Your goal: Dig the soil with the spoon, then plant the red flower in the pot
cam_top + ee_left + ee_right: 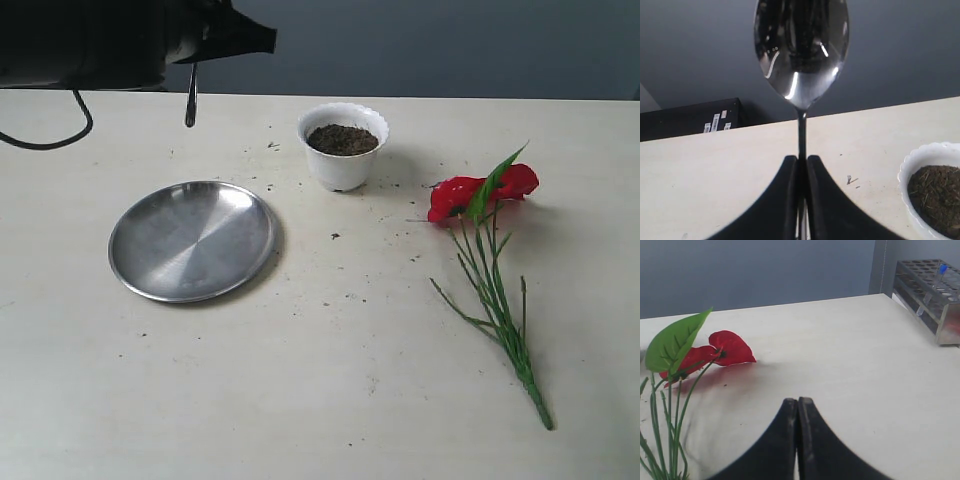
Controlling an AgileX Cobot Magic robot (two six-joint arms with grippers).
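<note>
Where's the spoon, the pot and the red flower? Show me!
spoon [801,50], left wrist view, on its shiny bowl.
pot [341,170], exterior view, on its white outer wall.
red flower [455,194], exterior view, on a red petal.

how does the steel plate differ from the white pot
The plate is flat, shiny steel; the pot is a white bowl with a scalloped rim. The plate is wider than the pot. The plate lies bare, while the pot holds dark soil. Both are round and rest on the table.
</note>
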